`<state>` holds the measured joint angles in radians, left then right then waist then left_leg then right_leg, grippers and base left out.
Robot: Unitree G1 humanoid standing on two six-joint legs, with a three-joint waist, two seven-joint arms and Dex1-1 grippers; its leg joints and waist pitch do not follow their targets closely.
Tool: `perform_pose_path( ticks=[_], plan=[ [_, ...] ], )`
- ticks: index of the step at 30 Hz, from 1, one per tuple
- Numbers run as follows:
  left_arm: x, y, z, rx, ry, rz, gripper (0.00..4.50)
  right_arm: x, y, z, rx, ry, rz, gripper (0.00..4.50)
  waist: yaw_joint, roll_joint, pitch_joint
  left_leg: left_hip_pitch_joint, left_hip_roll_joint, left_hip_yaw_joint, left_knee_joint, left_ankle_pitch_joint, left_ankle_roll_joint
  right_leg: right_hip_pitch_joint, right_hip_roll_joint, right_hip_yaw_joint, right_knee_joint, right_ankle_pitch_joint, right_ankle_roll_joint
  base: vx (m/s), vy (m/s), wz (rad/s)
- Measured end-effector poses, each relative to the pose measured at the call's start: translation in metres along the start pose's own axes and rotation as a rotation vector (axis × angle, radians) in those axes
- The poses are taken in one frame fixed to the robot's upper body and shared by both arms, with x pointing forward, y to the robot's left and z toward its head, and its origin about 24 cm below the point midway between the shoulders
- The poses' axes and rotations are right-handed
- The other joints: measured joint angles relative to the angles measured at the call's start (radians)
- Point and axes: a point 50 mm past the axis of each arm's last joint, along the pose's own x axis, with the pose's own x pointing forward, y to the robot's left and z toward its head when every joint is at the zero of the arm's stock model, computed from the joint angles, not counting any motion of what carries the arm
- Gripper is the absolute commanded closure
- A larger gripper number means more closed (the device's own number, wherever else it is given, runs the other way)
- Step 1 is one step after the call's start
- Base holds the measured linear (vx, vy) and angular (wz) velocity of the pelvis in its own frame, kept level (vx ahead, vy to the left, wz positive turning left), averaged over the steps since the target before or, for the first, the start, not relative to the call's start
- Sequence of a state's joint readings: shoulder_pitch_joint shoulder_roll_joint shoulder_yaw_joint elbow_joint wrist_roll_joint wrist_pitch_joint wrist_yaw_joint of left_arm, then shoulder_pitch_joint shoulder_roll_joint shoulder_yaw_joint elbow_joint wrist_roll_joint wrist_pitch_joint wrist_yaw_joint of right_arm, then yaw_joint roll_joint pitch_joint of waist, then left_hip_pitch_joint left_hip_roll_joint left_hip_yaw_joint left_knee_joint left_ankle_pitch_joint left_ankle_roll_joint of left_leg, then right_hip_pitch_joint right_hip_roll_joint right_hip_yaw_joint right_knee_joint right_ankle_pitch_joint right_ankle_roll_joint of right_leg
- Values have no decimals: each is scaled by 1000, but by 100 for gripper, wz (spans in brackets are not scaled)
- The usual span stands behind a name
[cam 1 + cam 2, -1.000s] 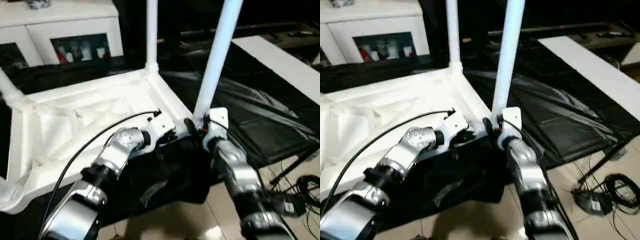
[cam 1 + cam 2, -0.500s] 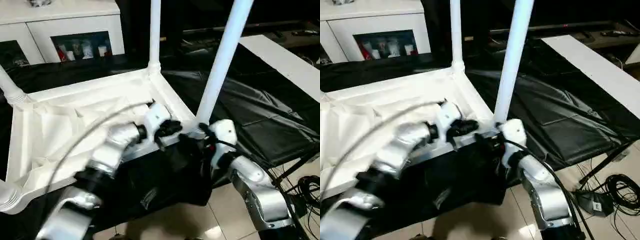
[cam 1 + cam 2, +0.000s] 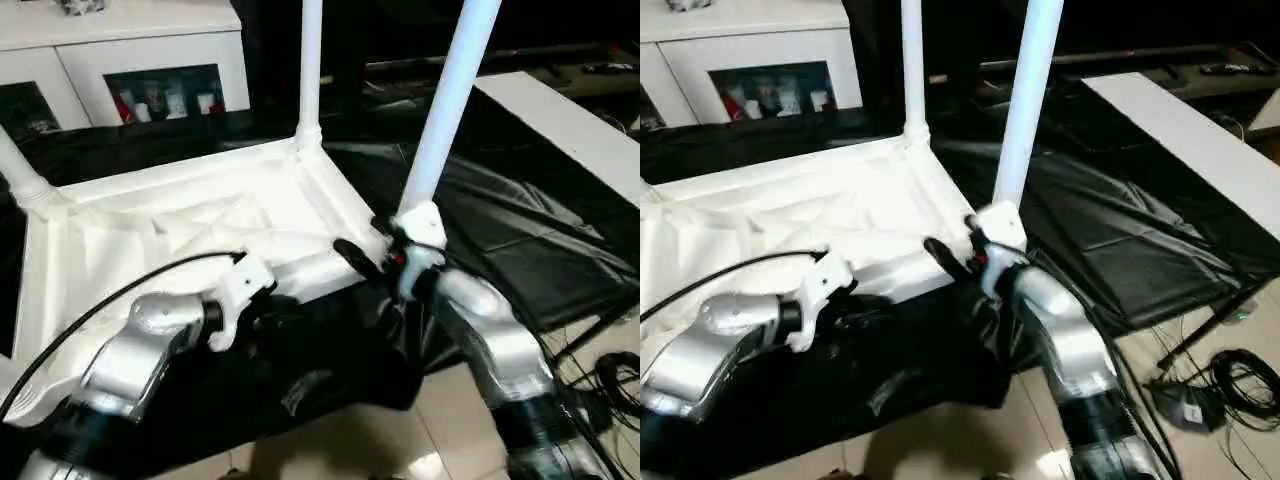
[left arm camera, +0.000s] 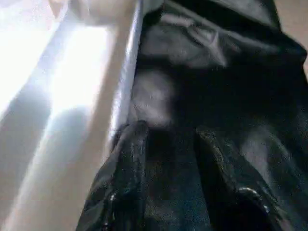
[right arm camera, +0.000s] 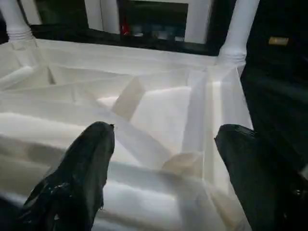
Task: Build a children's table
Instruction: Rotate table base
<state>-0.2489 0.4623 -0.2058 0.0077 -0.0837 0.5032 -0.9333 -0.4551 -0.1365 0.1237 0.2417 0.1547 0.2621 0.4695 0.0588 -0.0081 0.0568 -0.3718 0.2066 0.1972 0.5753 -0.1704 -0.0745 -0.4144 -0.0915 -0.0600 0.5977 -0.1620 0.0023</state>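
Observation:
The children's table lies upside down on black cloth, the ribbed underside of its tabletop (image 3: 180,215) facing up. White legs stand in its corners: one at the far right (image 3: 311,60), one at the near right (image 3: 448,110), one at the far left (image 3: 18,172). My right gripper (image 3: 375,256) is open at the foot of the near right leg, its fingers (image 5: 94,149) spread wide over the tabletop's ribs. My left gripper (image 3: 852,308) hangs by the tabletop's near rim (image 4: 120,96). Its fingers (image 4: 132,159) are apart with only cloth between them.
A white cabinet (image 3: 150,60) with glass doors stands at the back left. Black cloth (image 3: 500,230) spreads under and to the right of the tabletop. A white board (image 3: 560,120) lies at the far right. Cables (image 3: 1230,380) and a stand sit on the tiled floor.
My left gripper has drawn back from the near right corner, leftward along the near rim, and its fingers have parted. My right gripper has risen to the near right leg's foot.

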Motion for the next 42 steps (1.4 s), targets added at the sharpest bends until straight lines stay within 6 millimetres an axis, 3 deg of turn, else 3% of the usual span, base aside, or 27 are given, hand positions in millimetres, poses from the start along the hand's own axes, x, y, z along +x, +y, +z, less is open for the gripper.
perform_pose_path(
  ticks=[10,17,30,31,38,42],
  plan=[
    [-5,5,-14,46,73,185,164,20,-30,7,5,6,-151,81,8,-7,1,-2,0,0,5,0,-1,1,0,4,5,0,0,0,0,0],
    [-10,14,-18,72,93,282,118,8,-61,5,-6,16,-267,81,29,-7,1,-3,-1,1,14,0,-1,1,0,11,12,-5,8,0,0,0],
    [-22,15,-26,100,80,348,30,-4,-94,6,-61,37,-358,81,31,-8,1,-7,-1,1,17,0,0,0,1,14,13,-5,8,0,0,0],
    [-24,16,-27,99,78,355,7,-6,-97,6,-61,37,-366,81,31,-8,1,-9,-1,1,17,0,0,0,1,14,14,-4,7,0,0,0],
    [-51,14,-43,53,42,398,7,-17,-118,8,-82,60,-436,81,39,-8,1,-17,-1,1,21,1,0,-2,1,16,14,-4,6,0,0,0],
    [-75,6,-53,2,-21,357,7,-19,-122,9,-90,59,-458,81,29,-9,0,-18,-1,3,24,1,1,-3,1,18,14,-4,7,0,0,0]
  ],
)
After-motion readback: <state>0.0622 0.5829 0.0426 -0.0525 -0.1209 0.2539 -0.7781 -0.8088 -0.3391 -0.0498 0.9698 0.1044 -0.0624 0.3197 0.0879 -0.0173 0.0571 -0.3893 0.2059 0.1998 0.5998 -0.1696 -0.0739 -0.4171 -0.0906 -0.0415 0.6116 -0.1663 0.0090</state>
